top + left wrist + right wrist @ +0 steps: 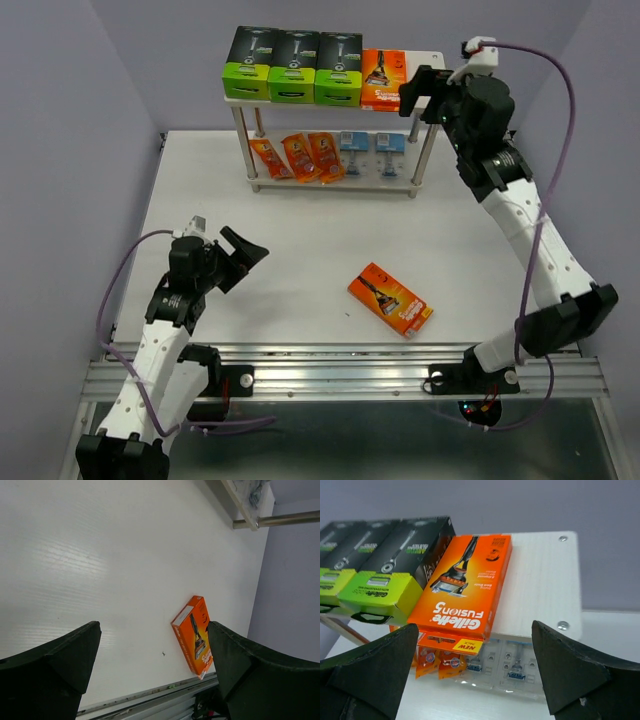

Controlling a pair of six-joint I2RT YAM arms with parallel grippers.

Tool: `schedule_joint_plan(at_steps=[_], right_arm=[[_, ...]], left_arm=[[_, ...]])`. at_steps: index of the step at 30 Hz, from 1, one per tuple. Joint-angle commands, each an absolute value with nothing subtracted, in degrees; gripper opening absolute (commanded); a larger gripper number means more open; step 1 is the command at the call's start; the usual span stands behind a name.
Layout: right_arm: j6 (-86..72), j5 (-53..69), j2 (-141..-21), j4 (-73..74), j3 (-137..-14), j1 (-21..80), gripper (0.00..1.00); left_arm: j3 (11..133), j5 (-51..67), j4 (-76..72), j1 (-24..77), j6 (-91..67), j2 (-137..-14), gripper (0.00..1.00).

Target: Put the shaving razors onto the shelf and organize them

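The shelf point(300, 186) stands at the back of the table. Its top board point(545, 580) holds three black-and-lime boxes point(295, 65) and one flat orange box point(381, 78), also in the right wrist view point(462, 587). The lower board holds orange foil packets point(300, 155) and clear-blue blister packs point(372, 150). Another flat orange box point(390, 298) lies on the table at the front right; it also shows in the left wrist view point(195, 635). My right gripper point(418, 88) is open and empty just right of the shelved orange box. My left gripper point(245, 255) is open and empty above the table's left side.
The metal rail point(340, 365) runs along the table's near edge. Purple walls close in the left, back and right. The right arm point(530, 240) reaches up the table's right side. The shelf's silver legs point(241, 135) stand at its corners.
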State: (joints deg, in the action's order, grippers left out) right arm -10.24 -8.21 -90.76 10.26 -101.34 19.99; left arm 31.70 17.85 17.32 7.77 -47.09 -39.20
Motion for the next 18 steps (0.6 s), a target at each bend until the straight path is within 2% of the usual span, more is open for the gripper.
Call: schedule_joint_plan(at_steps=[1, 7, 11, 14, 18], right_arm=[[-10.3, -18.1, -76.4, 5.3, -93.3, 20.4, 1.0], [-23.1, -20.1, -60.8, 19.5, -77.2, 20.4, 1.0], [-29.9, -16.2, -51.7, 27.3, -60.3, 20.4, 1.0], [-31.0, -10.7, -48.0, 29.5, -52.2, 20.4, 1.0], [-32.3, -7.7, -47.0, 35.2, -47.6, 20.4, 1.0]], left_arm=[[26.8, 21.4, 14.1, 8.4, -48.6, -36.9, 0.99], [22.0, 19.5, 8.4, 16.9, -54.0, -35.2, 0.99], [20.2, 17.9, 4.7, 23.2, -56.0, -37.3, 0.99], [18.8, 16.5, -2.5, 29.8, -58.3, -42.2, 0.99], [19.5, 14.9, -7.4, 37.7, -60.6, -48.6, 0.99]])
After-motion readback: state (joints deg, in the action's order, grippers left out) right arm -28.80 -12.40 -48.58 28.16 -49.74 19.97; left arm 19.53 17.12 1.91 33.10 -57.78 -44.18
